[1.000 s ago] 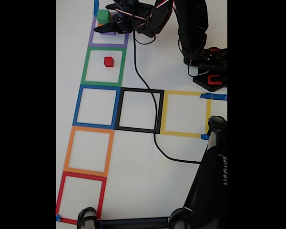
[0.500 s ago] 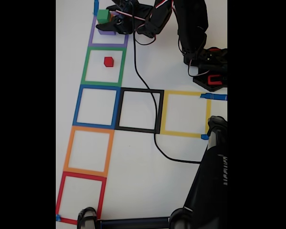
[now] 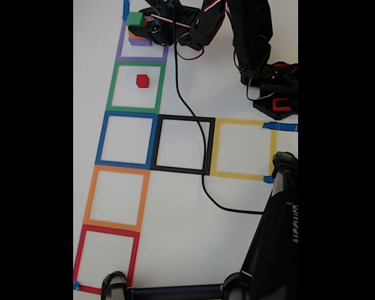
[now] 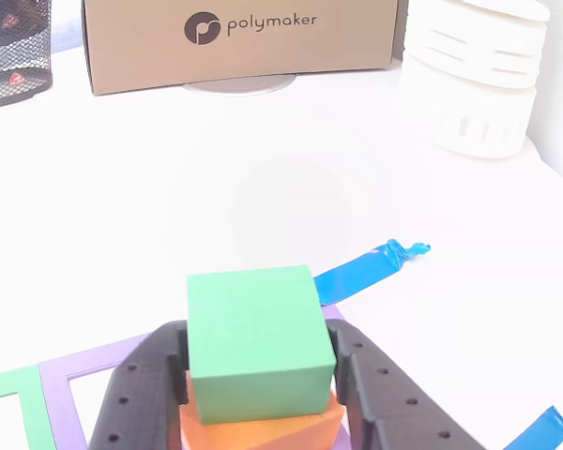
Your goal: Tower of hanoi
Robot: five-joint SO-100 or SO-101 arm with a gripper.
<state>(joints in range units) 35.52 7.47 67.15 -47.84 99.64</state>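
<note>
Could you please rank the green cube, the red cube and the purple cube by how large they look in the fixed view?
1. purple cube, though it is mostly hidden under the stack and the gripper, so this is unsure.
2. green cube.
3. red cube, clearly the smallest.

Cable [image 3: 189, 125] across black square [image 3: 182, 145].

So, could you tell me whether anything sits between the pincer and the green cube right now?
Nothing visible does. In the other view the pincer has a black finger on each side of the green cube, which rests on the orange cube. The red cube lies apart, in the green tape square.
</note>
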